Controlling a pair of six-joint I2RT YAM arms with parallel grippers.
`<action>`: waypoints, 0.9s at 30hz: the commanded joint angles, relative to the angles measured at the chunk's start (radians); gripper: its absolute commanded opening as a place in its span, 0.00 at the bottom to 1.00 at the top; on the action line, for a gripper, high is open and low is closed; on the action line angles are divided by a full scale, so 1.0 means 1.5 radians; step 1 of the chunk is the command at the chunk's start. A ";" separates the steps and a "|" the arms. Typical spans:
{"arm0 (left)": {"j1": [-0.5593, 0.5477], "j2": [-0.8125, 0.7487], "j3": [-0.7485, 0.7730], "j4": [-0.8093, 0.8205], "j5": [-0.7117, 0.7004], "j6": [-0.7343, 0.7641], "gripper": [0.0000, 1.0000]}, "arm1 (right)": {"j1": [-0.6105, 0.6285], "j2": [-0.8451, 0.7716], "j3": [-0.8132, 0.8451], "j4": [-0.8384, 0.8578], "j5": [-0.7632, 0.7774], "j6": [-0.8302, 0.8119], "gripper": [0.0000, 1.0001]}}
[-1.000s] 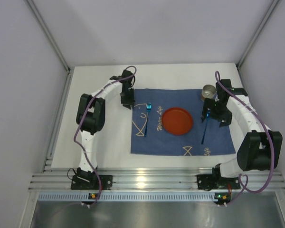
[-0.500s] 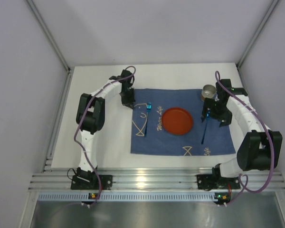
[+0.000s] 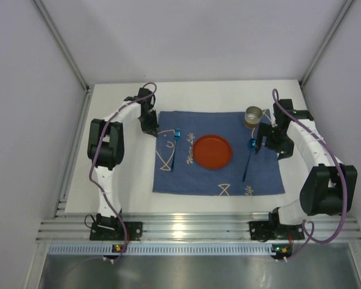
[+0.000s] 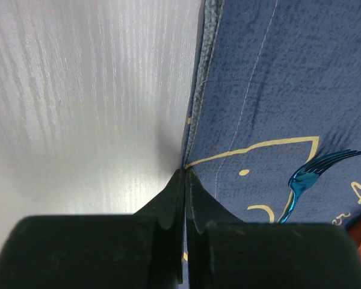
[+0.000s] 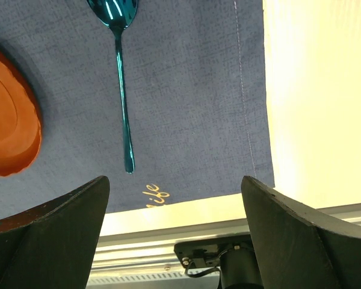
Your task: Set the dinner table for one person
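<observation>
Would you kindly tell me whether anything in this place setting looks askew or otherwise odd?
One thing: the left gripper is clamped on the placemat's left edge near its far corner, and the hem there seems to curl up off the dinner table. The fork, plate, spoon and cup look orderly; nothing spilled.

2 white arms (image 3: 123, 112) with black joints (image 3: 103, 144) and purple cables (image 3: 275, 100).

Plain pale walls (image 3: 192, 36) along desk's (image 3: 138, 180) left, far & right edges. Alu posts (image 3: 59, 43) at both far corners. Grey metal sheet (image 3: 186, 274) beyond near edge. Soft, even light.
</observation>
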 commanded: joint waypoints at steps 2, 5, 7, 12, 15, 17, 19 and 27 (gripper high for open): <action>0.009 -0.010 -0.010 -0.010 -0.080 0.043 0.00 | 0.000 0.009 0.037 0.003 0.002 -0.001 0.91; 0.029 -0.013 -0.018 -0.023 -0.128 0.047 0.00 | 0.000 0.009 0.038 0.003 0.003 -0.002 0.91; 0.043 -0.019 -0.032 -0.028 -0.150 0.050 0.00 | 0.000 0.008 0.038 0.003 0.003 -0.002 0.91; 0.084 -0.034 -0.055 -0.028 -0.156 0.057 0.00 | 0.001 0.004 0.039 0.011 -0.002 -0.005 0.91; 0.086 -0.046 -0.057 -0.039 -0.162 0.054 0.04 | -0.001 -0.006 0.043 0.029 -0.039 -0.013 0.93; 0.086 -0.062 -0.069 -0.029 -0.168 0.051 0.35 | 0.001 -0.013 0.048 0.036 -0.078 -0.016 0.96; 0.086 -0.109 -0.107 -0.005 -0.182 0.053 0.98 | 0.004 -0.027 0.062 0.041 -0.104 -0.016 0.98; 0.087 -0.323 -0.237 0.138 -0.340 0.031 0.93 | 0.034 -0.125 0.068 0.123 -0.169 0.011 1.00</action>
